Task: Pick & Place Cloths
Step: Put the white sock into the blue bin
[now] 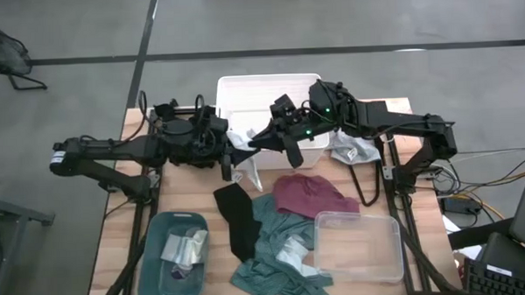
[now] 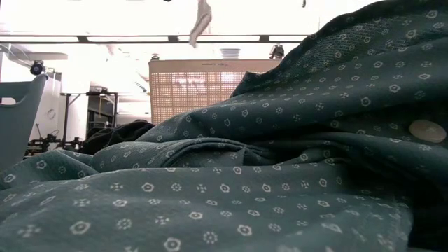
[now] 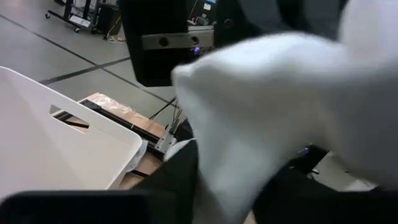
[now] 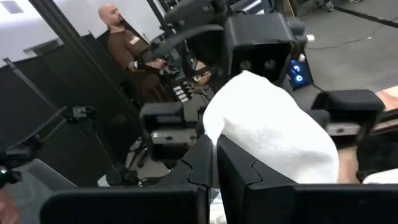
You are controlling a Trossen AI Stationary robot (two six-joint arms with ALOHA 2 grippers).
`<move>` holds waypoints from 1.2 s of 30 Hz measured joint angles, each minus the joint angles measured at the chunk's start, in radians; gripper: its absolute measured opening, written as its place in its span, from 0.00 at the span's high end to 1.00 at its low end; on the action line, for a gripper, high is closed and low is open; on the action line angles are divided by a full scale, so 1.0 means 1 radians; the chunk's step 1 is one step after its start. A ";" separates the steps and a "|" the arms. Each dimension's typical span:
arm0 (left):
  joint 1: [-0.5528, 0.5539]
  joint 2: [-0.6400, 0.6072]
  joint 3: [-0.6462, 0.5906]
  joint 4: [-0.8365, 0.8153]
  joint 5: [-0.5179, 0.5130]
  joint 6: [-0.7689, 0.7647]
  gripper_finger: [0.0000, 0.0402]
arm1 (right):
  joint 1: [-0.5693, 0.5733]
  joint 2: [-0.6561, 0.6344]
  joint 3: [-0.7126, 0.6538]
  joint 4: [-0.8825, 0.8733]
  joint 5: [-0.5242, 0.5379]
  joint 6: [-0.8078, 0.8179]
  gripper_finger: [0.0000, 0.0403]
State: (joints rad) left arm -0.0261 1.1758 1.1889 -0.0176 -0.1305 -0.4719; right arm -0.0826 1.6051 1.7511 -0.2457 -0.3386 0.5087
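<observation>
A white cloth (image 1: 245,157) hangs in the air between my two grippers, in front of the white bin (image 1: 269,90). Its lower end shows at the top of the low view (image 2: 201,24). My right gripper (image 1: 275,143) reaches in from the table's right and is shut on it. My left gripper (image 1: 228,159) comes from the left, closing, with its fingers slightly apart on either side of the cloth (image 4: 273,130). On the table lie a black cloth (image 1: 237,218), a teal-green cloth (image 1: 279,252) and a maroon cloth (image 1: 308,194). A white-grey cloth (image 1: 354,149) lies under the right arm. My right gripper (image 4: 214,165) pinches the white cloth by an upper edge (image 4: 214,134) between its two shut fingers, coming roughly level from the table's right. The cloth is lifted clear and hangs slack below, its tip (image 1: 250,178) above the table. Whether my left gripper touches the cloth, I cannot tell.
A teal bin (image 1: 152,256) at the near left holds grey-white cloths. A clear plastic bin (image 1: 372,266) stands at the near right, partly on the teal-green cloth. The dotted teal-green cloth (image 2: 280,161) fills the low view. A person (image 4: 124,43) stands beyond the table.
</observation>
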 joint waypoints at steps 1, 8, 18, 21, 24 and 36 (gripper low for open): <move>0.000 -0.005 0.000 0.000 0.001 0.000 0.79 | 0.000 0.000 0.002 -0.003 0.000 -0.008 0.97; 0.000 -0.061 0.000 -0.032 0.018 0.004 0.97 | -0.005 -0.013 0.006 -0.005 0.037 -0.063 0.93; -0.001 -0.209 0.000 -0.408 0.145 -0.168 0.97 | -0.010 -0.020 0.013 -0.064 0.067 -0.135 0.71; -0.001 -0.248 0.000 -0.546 0.280 -0.321 0.97 | -0.013 -0.020 0.011 -0.116 0.105 -0.181 0.65; -0.025 -0.267 0.000 -0.649 0.413 -0.483 0.97 | -0.016 -0.020 0.006 -0.134 0.141 -0.241 0.60; -0.363 -0.246 -0.036 -0.788 0.589 -0.964 0.97 | -0.024 -0.020 -0.047 -0.139 0.211 -0.311 0.55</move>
State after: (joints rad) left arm -0.3887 0.9301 1.1532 -0.8054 0.4584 -1.4355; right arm -0.1062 1.5852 1.7040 -0.3845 -0.1272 0.1978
